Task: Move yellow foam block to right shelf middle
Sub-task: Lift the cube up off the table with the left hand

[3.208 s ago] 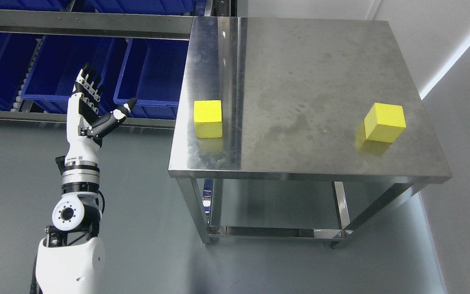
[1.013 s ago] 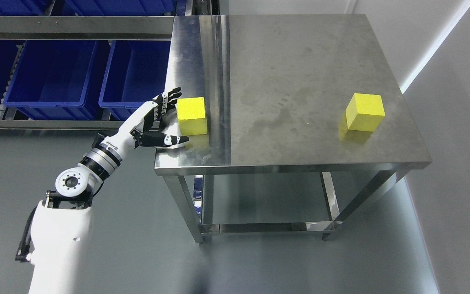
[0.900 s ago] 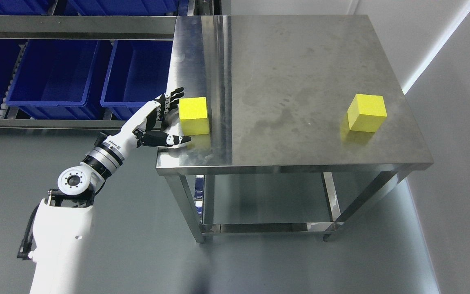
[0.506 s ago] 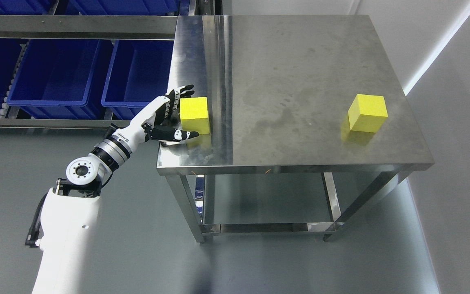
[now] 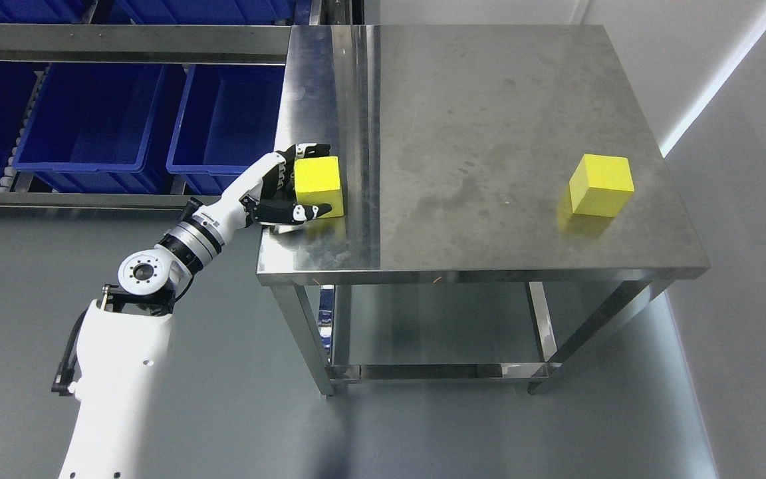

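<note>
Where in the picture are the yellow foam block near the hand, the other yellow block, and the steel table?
Left yellow foam block (image 5: 320, 181), head view, top face.
Right yellow foam block (image 5: 601, 184), head view, top face.
Stainless steel table (image 5: 489, 100), head view, bare top.

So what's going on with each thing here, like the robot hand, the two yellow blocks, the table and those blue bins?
Left robot hand: wrapped around the left block, fingers behind, thumb in front; grasp looks closed.
Left yellow foam block: upright on the table, not lifted.
Right yellow foam block: resting free near the table's right edge.
Steel table: standing, holds both blocks.
Blue bins: on the rack, look empty.
</note>
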Available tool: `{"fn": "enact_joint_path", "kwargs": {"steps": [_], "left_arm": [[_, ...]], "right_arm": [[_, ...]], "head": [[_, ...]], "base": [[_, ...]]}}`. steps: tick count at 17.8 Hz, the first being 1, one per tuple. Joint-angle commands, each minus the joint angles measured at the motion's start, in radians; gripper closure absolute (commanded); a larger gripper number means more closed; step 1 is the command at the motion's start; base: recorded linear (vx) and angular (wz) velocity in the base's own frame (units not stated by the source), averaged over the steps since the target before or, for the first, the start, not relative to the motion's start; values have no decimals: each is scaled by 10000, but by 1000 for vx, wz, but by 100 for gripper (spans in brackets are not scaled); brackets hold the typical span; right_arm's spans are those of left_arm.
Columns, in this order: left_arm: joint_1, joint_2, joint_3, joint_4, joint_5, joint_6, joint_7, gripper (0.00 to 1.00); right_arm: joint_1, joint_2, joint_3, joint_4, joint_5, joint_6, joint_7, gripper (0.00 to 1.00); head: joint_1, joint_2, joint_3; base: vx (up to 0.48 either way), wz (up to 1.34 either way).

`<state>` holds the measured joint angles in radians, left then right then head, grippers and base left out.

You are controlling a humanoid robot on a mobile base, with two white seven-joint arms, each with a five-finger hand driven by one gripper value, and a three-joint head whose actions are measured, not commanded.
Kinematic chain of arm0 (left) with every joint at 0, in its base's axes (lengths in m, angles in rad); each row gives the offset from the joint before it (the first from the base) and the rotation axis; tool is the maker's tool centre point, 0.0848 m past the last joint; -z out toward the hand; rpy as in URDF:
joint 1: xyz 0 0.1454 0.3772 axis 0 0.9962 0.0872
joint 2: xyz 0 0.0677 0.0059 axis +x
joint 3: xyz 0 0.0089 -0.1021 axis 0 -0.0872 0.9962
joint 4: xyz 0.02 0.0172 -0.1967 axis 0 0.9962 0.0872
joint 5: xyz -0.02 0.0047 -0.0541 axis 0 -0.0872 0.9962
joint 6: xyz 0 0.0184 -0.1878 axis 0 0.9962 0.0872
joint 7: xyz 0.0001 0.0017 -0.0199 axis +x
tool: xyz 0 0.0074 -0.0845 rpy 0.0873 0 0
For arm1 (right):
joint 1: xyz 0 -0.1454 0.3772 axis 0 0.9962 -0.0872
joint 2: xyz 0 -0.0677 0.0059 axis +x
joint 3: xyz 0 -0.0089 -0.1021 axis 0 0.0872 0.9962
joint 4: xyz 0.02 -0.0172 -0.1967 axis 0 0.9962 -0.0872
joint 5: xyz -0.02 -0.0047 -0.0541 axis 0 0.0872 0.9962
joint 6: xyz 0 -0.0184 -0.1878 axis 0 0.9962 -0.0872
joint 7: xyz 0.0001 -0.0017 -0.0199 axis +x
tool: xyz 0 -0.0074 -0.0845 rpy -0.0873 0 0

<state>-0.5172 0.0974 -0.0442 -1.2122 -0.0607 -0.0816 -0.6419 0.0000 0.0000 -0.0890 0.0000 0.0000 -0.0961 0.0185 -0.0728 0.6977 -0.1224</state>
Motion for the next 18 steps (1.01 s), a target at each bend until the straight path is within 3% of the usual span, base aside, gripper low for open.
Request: {"fn": "enact_joint_path", "kwargs": {"steps": [1, 4, 7, 12, 18], "left_arm": [[17, -666, 884, 172, 529, -165, 7, 52], [-43, -799, 1116, 96, 958, -532, 22, 55], [-532, -799, 1865, 64, 1649, -2077, 388, 55], [-612, -799, 2190, 80, 2448, -3415, 3593, 55], [-350, -799, 2956, 64, 2448, -3632, 3734, 55]], "right_arm": [[-30, -175, 0, -175, 0, -5, -1, 0], [-30, -175, 0, -175, -15, -5, -1, 0], [-15, -175, 0, -175, -15, -5, -1, 0], [-30, -175, 0, -175, -15, -5, -1, 0], [-15, -175, 0, -175, -15, -5, -1, 0]], "head": [[0, 0, 0], [0, 0, 0], [0, 0, 0], [0, 0, 0], [0, 0, 0]], "base": [[0, 0], [0, 0], [2, -16], [0, 0], [0, 0]]}}
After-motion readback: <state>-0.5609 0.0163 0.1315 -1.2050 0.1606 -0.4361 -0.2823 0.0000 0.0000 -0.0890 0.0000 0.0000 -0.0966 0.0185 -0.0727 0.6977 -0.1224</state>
